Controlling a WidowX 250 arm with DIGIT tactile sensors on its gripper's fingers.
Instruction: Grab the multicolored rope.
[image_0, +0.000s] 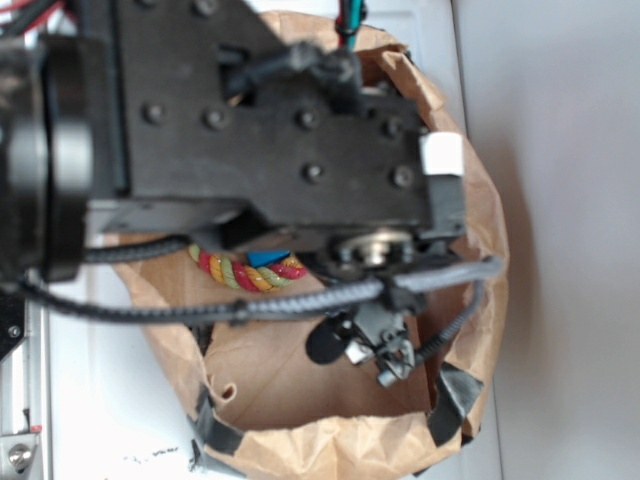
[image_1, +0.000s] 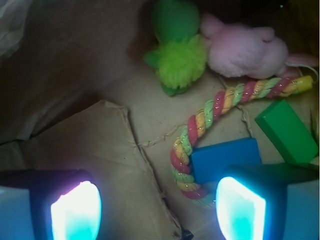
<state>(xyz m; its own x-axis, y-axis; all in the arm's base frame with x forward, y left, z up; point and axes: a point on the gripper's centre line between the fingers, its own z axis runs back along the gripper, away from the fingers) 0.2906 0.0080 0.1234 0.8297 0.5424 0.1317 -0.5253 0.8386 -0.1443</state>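
Observation:
The multicolored rope (image_1: 207, 120), twisted from red, yellow and pale green strands, curves across the paper bag floor from upper right down to just left of the blue block (image_1: 225, 158). In the exterior view a short stretch of the rope (image_0: 248, 270) shows under the arm. My gripper (image_1: 159, 210) is open above the bag floor, with paper, the rope's lower end and part of the blue block between its glowing fingers (image_1: 76, 212). The rope's lower end lies just inside the right finger (image_1: 241, 209), not held.
A brown paper bag (image_0: 470, 190) surrounds everything. Inside lie a fuzzy yellow-green plush toy (image_1: 180, 57), a pink plush toy (image_1: 245, 50) and a green block (image_1: 287, 131). A folded paper flap (image_1: 95, 150) covers the bag floor at left.

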